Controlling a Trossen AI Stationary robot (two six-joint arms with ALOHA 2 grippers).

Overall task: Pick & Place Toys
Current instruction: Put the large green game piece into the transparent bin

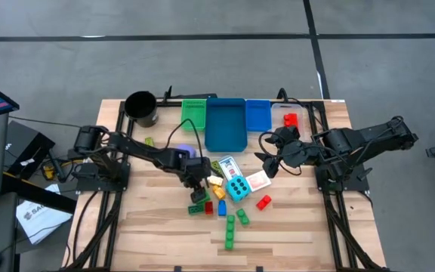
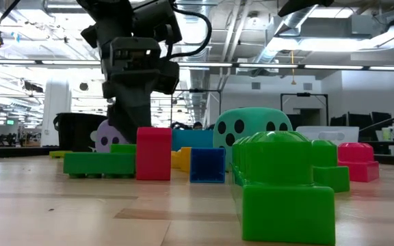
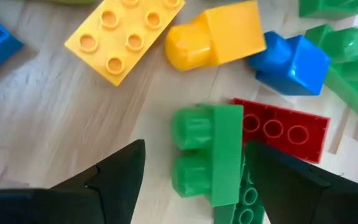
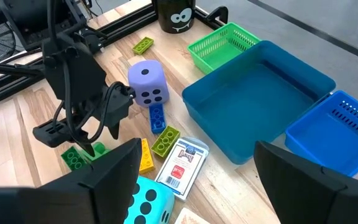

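My left gripper (image 3: 194, 149) (image 1: 197, 187) stands open, pointing steeply down over a cluster of bricks at the table's middle. A green brick (image 3: 207, 152) lies on its side between the fingers, apart from both, and rests on a flat green brick (image 3: 238, 202) beside a red brick (image 3: 281, 127). Two yellow bricks (image 3: 126, 34) and a blue brick (image 3: 291, 62) lie just beyond. The purple die (image 4: 146, 82), the cyan dotted die (image 1: 238, 187) and playing cards (image 4: 182, 163) lie nearby. My right gripper (image 4: 194, 180) (image 1: 273, 156) hangs open, high over the table's right.
Along the far edge stand a black cup (image 1: 141, 108), a green basket (image 1: 194, 112), a deep blue bin (image 1: 226, 127), a shallow blue bin (image 1: 257, 115) and a clear bin (image 1: 291, 117). More green bricks (image 1: 232, 230) and a red one (image 1: 263, 202) lie toward the near edge.
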